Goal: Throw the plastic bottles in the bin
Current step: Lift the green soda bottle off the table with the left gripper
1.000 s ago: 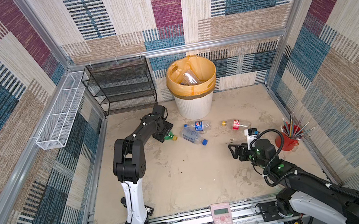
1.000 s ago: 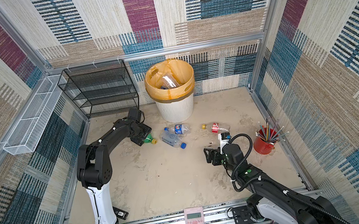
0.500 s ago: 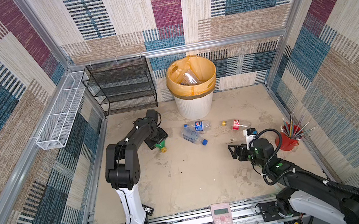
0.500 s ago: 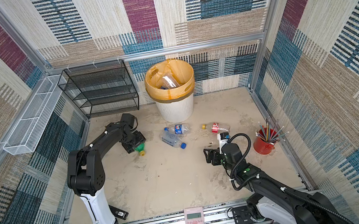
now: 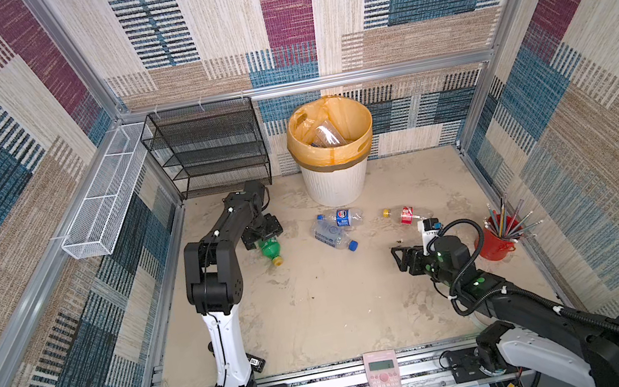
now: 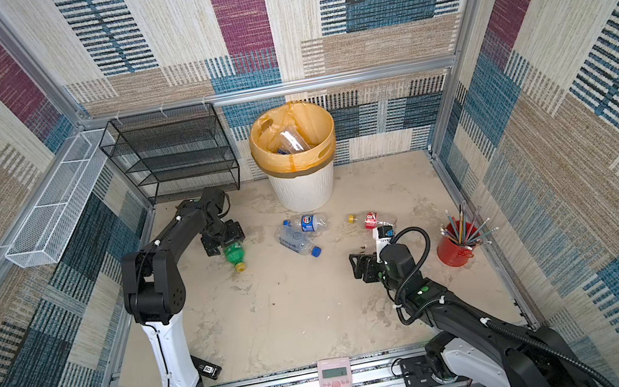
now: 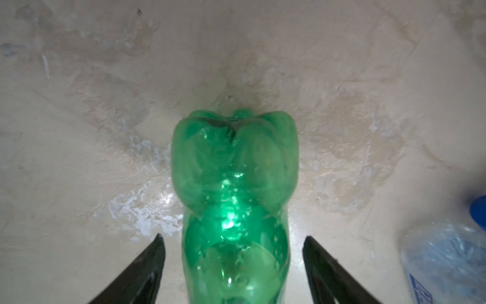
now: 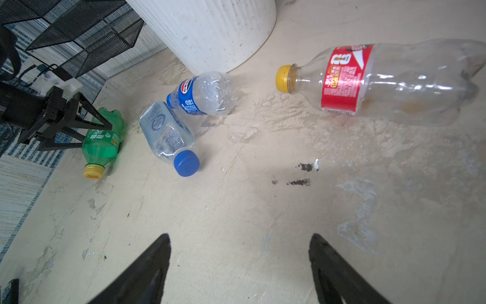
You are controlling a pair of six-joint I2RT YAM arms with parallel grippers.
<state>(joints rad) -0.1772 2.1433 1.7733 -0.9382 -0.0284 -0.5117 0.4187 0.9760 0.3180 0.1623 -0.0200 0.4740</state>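
Note:
A green bottle (image 5: 268, 248) with a yellow cap lies on the floor. My left gripper (image 5: 263, 231) is low over its base end and open. In the left wrist view the green bottle (image 7: 234, 184) lies between the fingers (image 7: 155, 258) with a gap on each side. Three clear bottles lie in front of the bin (image 5: 336, 186): a blue-labelled one (image 5: 341, 218), a blue-capped one (image 5: 331, 237) and a red-labelled one (image 5: 403, 214). More bottles (image 5: 325, 133) lie inside the bin. My right gripper (image 5: 398, 258) hangs open and empty over bare floor, nearer the front than the red-labelled bottle (image 8: 381, 81).
A black mesh rack (image 5: 208, 147) stands against the back wall left of the bin. A white wire basket (image 5: 106, 197) hangs on the left wall. A red cup of pencils (image 5: 494, 241) stands by the right wall. A pink calculator (image 5: 384, 384) lies on the front rail.
My left gripper has slid the green bottle leftward, away from the bin and the clear bottles, and its jaws have spread off it. The right arm has barely moved.

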